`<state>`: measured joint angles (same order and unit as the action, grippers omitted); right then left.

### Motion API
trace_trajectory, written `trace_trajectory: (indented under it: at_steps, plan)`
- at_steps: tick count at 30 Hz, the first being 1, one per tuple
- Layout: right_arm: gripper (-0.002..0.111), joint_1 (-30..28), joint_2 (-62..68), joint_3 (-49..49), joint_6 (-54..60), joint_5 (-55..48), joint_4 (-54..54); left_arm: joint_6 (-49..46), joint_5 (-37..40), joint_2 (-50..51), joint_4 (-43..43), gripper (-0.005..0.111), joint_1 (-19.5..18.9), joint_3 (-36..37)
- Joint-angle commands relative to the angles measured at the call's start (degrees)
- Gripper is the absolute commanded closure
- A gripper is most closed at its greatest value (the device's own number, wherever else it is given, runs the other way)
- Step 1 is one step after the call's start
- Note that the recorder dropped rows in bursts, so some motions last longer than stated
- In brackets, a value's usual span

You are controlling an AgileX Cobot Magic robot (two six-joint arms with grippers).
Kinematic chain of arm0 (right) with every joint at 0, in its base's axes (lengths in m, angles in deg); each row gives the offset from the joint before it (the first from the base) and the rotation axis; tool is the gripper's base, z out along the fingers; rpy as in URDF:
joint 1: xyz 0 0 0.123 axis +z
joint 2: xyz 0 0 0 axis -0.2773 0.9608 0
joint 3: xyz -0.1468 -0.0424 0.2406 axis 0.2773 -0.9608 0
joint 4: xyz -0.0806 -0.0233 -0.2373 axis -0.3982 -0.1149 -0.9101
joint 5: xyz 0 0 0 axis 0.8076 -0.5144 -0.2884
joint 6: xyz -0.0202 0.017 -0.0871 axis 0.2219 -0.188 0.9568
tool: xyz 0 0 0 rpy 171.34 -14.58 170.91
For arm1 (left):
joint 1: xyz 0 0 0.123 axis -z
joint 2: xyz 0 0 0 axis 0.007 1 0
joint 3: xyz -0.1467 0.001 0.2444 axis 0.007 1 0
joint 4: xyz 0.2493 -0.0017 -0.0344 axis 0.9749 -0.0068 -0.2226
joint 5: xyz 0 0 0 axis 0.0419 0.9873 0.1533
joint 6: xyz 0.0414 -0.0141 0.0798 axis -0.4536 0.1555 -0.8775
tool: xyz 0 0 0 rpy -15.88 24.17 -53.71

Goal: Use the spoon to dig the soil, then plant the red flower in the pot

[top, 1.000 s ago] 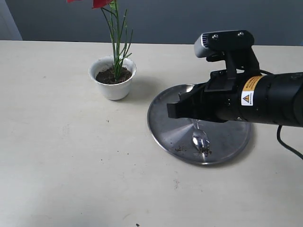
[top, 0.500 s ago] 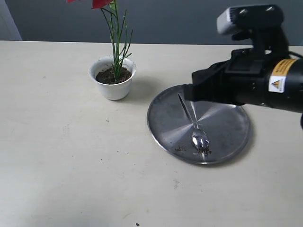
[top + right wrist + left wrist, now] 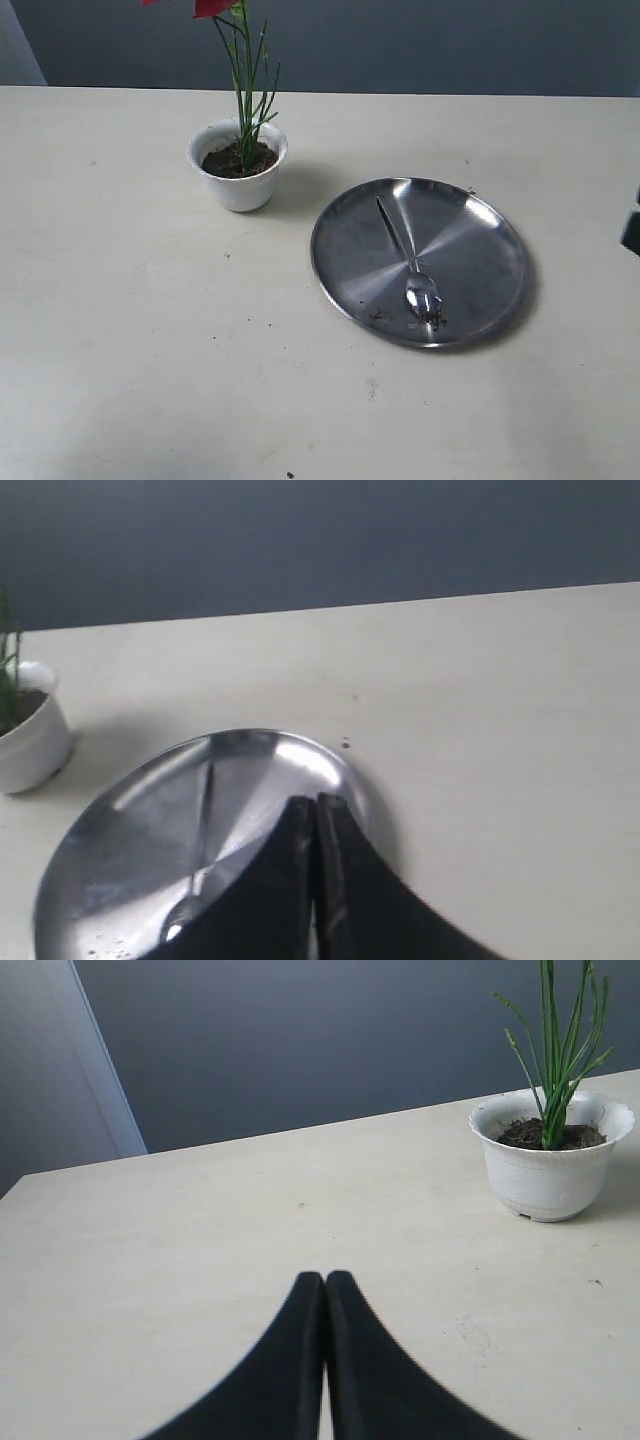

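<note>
The small white pot (image 3: 238,166) stands at the back left of the table with dark soil (image 3: 238,160) in it. The red flower (image 3: 212,7) stands planted in that soil, its thin green stems (image 3: 247,90) upright and its bloom cut off by the top edge. The spoon (image 3: 408,262) lies on the steel plate (image 3: 480,250), bowl toward the front, with crumbs of dirt beside it. My left gripper (image 3: 325,1280) is shut and empty, well away from the pot (image 3: 550,1155). My right gripper (image 3: 314,804) is shut and empty, held up off to the right of the plate.
Small crumbs of soil (image 3: 382,314) lie on the plate's front and a few specks dot the tabletop (image 3: 120,340). A dark sliver of the right arm (image 3: 631,230) shows at the right edge. A grey wall runs behind the table.
The right arm has pulled back to the right, from over the plate to almost out of the exterior view. The spoon, pot and flower have stayed put.
</note>
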<state>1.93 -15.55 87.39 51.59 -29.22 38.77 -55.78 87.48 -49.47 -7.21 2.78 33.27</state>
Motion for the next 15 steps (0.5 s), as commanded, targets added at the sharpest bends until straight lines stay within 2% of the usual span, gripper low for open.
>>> trace_trajectory:
  at_steps: [1,8,15]
  plan:
    - [0.109,-7.4,-13.5,-8.9,0.6,0.1,-0.1,0.1,-0.3,-0.4,-0.1,0.106,-0.2,0.1]
    - [0.109,-16.3,-26.1,-14.6,0.7,-10.0,1.4,0.1,-0.3,-0.4,-0.1,0.106,-0.2,0.1]
    - [0.109,-16.8,-31.0,-15.0,3.1,-13.3,0.9,0.1,-0.3,-0.4,-0.1,0.106,-0.2,0.1]
